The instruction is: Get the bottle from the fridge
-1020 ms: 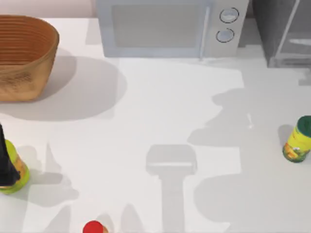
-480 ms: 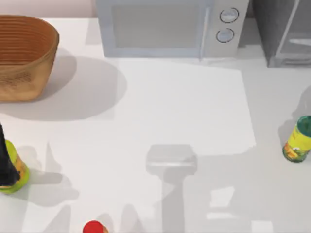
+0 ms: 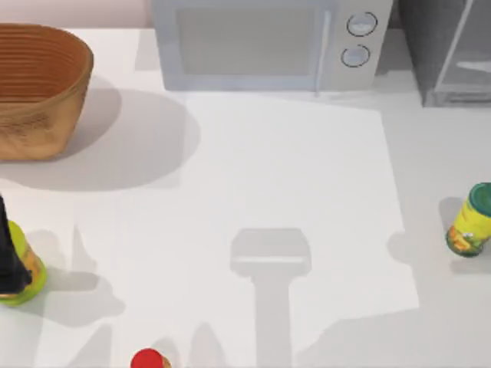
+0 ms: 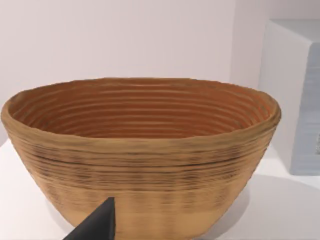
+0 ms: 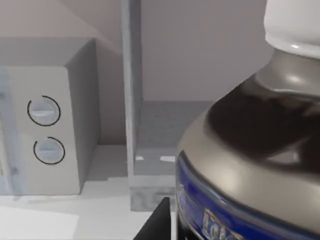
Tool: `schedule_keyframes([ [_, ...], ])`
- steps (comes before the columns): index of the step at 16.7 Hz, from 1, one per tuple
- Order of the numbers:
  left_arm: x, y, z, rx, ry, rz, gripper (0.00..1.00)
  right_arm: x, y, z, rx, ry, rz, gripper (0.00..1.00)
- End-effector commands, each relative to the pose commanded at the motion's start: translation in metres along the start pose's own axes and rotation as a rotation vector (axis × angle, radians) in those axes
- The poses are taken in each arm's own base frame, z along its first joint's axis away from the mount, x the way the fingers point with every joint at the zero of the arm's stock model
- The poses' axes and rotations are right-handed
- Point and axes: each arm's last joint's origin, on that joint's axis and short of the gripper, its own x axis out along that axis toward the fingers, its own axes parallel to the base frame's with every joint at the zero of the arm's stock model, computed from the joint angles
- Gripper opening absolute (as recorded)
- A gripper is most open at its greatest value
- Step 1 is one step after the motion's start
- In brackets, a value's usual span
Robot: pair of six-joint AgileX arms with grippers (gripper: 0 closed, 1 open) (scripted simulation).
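Observation:
The bottle point(image 5: 250, 150) looms close in the right wrist view, with a round white cap, a dark body and a blue label. My right gripper point(image 5: 225, 227) is shut on it, and one dark finger point(image 5: 159, 222) shows beside its base. Behind it the fridge point(image 5: 150, 145) stands with its pale frame bar upright and its inside open to view. From above, the fridge point(image 3: 449, 50) sits at the table's far right corner. My left gripper point(image 3: 8, 253) is parked at the left edge.
A light grey microwave point(image 3: 268, 42) with two knobs stands at the back centre. A woven basket point(image 3: 38, 88) sits at the back left. A yellow-green can point(image 3: 472, 220) stands at the right edge, another yellow-green item point(image 3: 27, 280) under my left gripper, and a red-capped bottle point(image 3: 149, 359) at the front.
The arm's shadow on the right half of the table has slid toward the front right corner. The cans, basket and left gripper have stayed put.

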Motion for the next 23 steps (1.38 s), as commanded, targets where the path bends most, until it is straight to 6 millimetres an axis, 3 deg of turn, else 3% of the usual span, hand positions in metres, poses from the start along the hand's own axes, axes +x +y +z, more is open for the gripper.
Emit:
schedule_keyframes([
  [4, 0.000, 0.000, 0.000, 0.000, 0.000, 0.000, 1.00, -0.008, 0.003, -0.024, 0.003, 0.006, 0.008, 0.00],
  [11, 0.000, 0.000, 0.000, 0.000, 0.000, 0.000, 1.00, -0.009, 0.003, -0.026, 0.004, 0.003, 0.009, 0.00],
  [14, 0.000, 0.000, 0.000, 0.000, 0.000, 0.000, 1.00, -0.009, 0.008, -0.006, -0.006, -0.065, 0.035, 0.00],
  [18, 0.000, 0.000, 0.000, 0.000, 0.000, 0.000, 1.00, -0.004, 0.025, 0.042, 0.007, -0.214, 0.093, 0.00],
  [21, 0.000, 0.000, 0.000, 0.000, 0.000, 0.000, 1.00, 0.014, 0.050, 0.069, 0.047, -0.249, 0.135, 0.00],
  [23, 0.000, 0.000, 0.000, 0.000, 0.000, 0.000, 1.00, 0.031, 0.075, 0.075, 0.073, -0.222, 0.155, 0.00],
])
